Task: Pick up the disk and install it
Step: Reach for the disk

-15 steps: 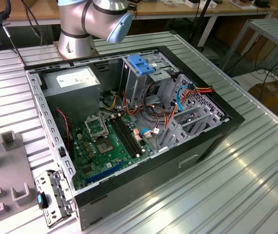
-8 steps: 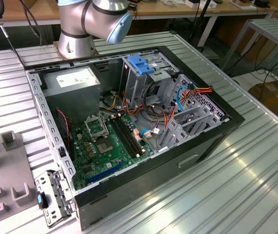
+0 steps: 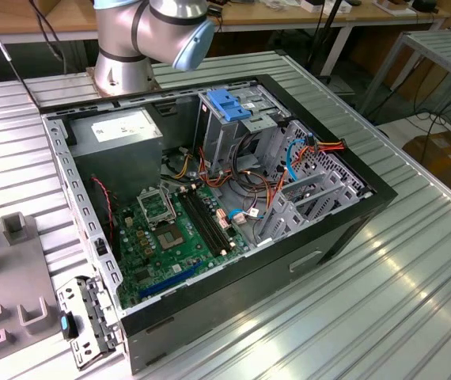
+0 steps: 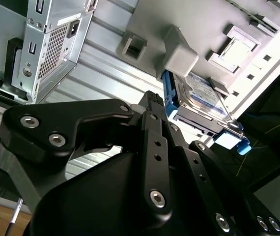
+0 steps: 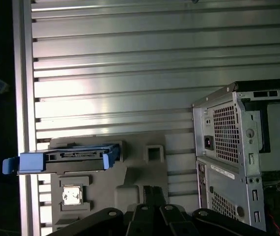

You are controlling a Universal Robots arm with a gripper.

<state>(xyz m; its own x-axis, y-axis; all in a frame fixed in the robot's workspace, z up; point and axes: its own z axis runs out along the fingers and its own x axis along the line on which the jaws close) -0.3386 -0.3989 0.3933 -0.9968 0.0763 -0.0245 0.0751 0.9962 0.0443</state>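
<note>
Well, start with the ribbed aluminium table (image 3: pixel 415 261), which carries everything you see. On it lies the open black tower computer case (image 3: pixel 289 261), its side panel off so that you look down on the green motherboard (image 3: pixel 178 237) and the silver metal drive cage with a blue plastic latch on top (image 3: pixel 229 107). The grey and light-blue robot arm (image 3: pixel 154 32) rises from the table behind the case. On the table beside the case, at the exterior view's left, rests the flat grey plastic fixture plate (image 3: pixel 12 309) with raised blocks and pockets.

Your target, the silver-grey rectangular hard disk with bright blue side rails (image 5: pixel 64 160), sits in that fixture at the side farther from the case, by the table's edge. In the second wrist view you can see its white-and-blue label face (image 4: pixel 201 93) tucked just beside a raised grey block. It is well apart from the drive cage, so it is not installed.

The black gripper (image 5: pixel 153 189) hangs over the fixture plate, near the disk but not touching it. Its tips look pressed together, and you have nothing pinched between them.
</note>
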